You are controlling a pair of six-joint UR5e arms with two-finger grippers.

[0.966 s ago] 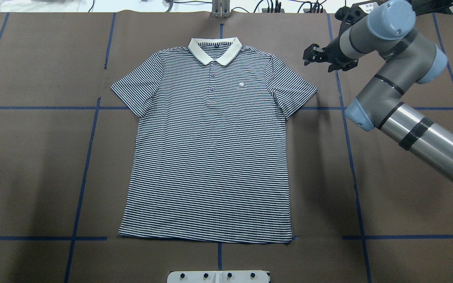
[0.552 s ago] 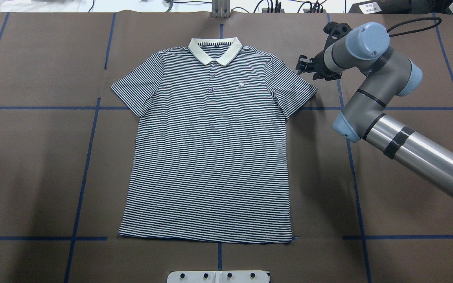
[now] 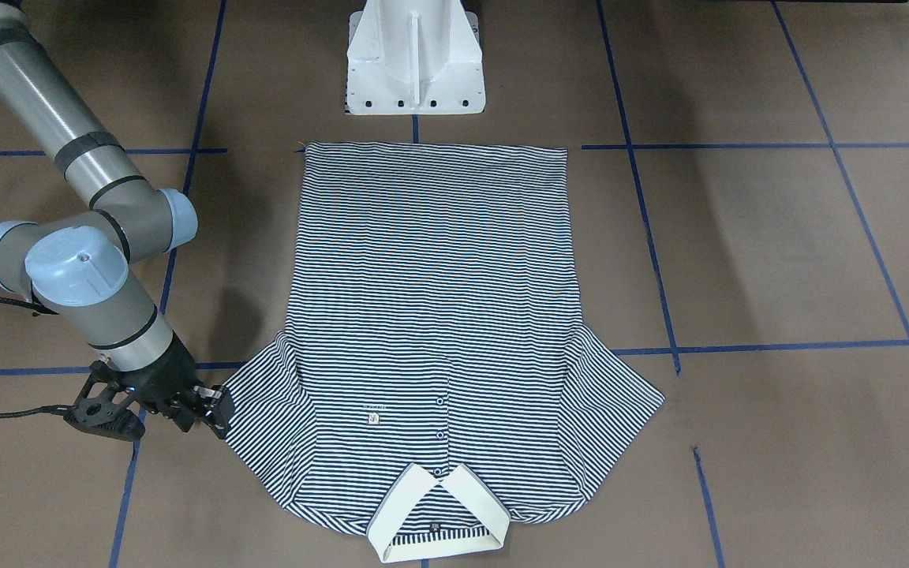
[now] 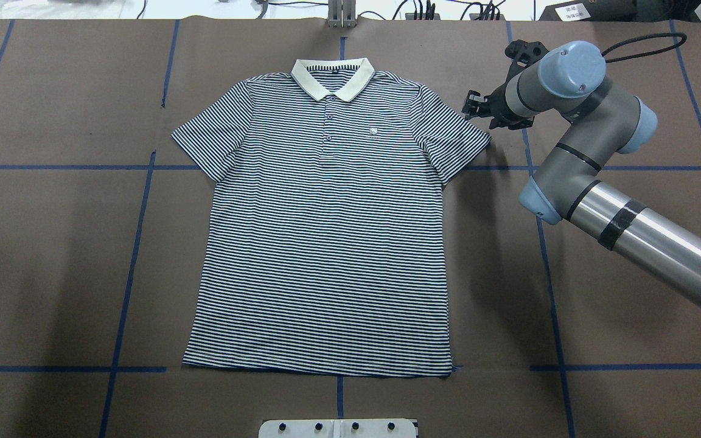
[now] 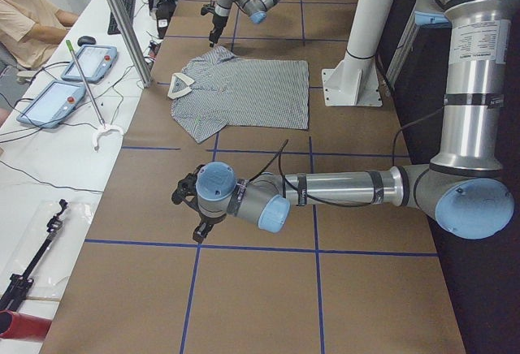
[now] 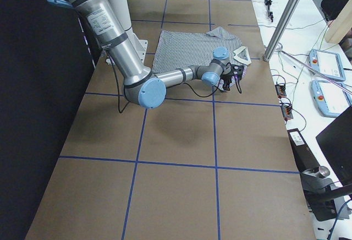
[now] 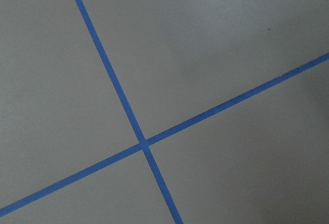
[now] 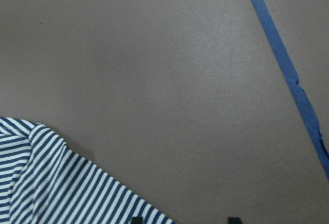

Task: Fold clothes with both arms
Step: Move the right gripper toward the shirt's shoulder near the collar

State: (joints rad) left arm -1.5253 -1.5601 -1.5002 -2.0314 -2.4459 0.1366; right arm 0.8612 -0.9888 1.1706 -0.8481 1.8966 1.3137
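Right gripper (image 4: 472,106): fingers apart, nothing clamped, positioned low at the outer edge of the sleeve (image 4: 457,140) on the robot's right. In the wrist view one fingertip (image 8: 136,220) stood over the striped sleeve edge and the other over bare table (image 4: 52,243). Left gripper (image 5: 188,208): well apart from the garment, above a crossing of blue tape (image 7: 144,144); whether apart or together could not be told. Polo shirt (image 4: 326,243): flat, front up, mid-table, cream collar (image 4: 332,78) on the side away from the robot.
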